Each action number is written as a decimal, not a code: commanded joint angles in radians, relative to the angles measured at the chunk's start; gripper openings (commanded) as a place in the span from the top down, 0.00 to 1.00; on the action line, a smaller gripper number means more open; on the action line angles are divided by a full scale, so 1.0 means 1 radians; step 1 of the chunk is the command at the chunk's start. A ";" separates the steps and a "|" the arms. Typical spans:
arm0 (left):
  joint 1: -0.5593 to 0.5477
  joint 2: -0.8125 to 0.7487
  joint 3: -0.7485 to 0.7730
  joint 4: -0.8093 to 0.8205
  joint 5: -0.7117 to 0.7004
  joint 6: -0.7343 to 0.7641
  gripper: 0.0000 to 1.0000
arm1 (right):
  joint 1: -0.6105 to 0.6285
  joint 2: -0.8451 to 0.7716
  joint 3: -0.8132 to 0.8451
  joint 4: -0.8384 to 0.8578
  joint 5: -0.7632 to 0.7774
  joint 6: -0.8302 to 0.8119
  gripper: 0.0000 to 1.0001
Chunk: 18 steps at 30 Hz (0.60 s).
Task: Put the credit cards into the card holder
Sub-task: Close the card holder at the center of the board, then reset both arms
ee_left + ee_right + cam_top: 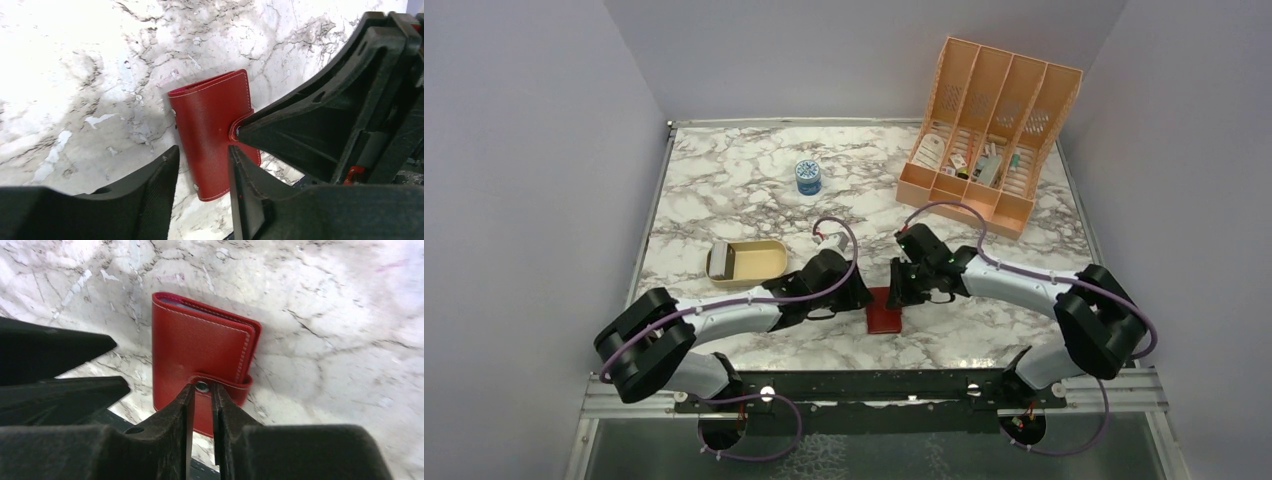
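Near the front edge of the table [724, 170], between both grippers: holder [885, 314] closed, lying flat.
Left gripper [202, 167] jaws stand apart, straddling the holder's near edge, nothing clamped; 1 finger [155, 185] sits just beside the holder's side, the other over its cover. Right gripper [202, 390] jaws are nearly together, tips either side of the snap [202, 386] on the tab [232, 384]; can't tell if they pinch the tab or just rest on it. Tab lies across the cover. Cards [721, 262]: grey stack at the left end of the tray [764, 265], well left of the holder, past the left arm. Organizer [984, 130] back right, small blue jar [808, 177] mid-back, both well apart from the holder.
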 commanded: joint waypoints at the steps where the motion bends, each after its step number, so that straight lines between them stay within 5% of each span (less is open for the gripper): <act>1: -0.007 -0.089 0.056 -0.125 -0.085 0.040 0.55 | 0.003 -0.131 0.024 -0.083 0.094 -0.009 0.76; 8: -0.007 -0.290 0.151 -0.279 -0.117 0.105 0.35 | 0.002 -0.486 0.057 -0.144 0.182 0.015 0.39; 9: -0.007 -0.321 0.171 -0.302 -0.120 0.119 0.26 | 0.003 -0.531 0.059 -0.146 0.192 0.016 0.30; 10: -0.007 -0.349 0.192 -0.323 -0.120 0.135 0.07 | 0.003 -0.580 0.059 -0.151 0.202 0.017 0.21; 12: -0.007 -0.399 0.239 -0.369 -0.121 0.166 0.01 | 0.003 -0.661 0.065 -0.167 0.234 0.017 0.06; 18: -0.007 -0.538 0.356 -0.445 -0.113 0.257 0.01 | 0.002 -0.800 0.126 -0.239 0.335 -0.005 0.04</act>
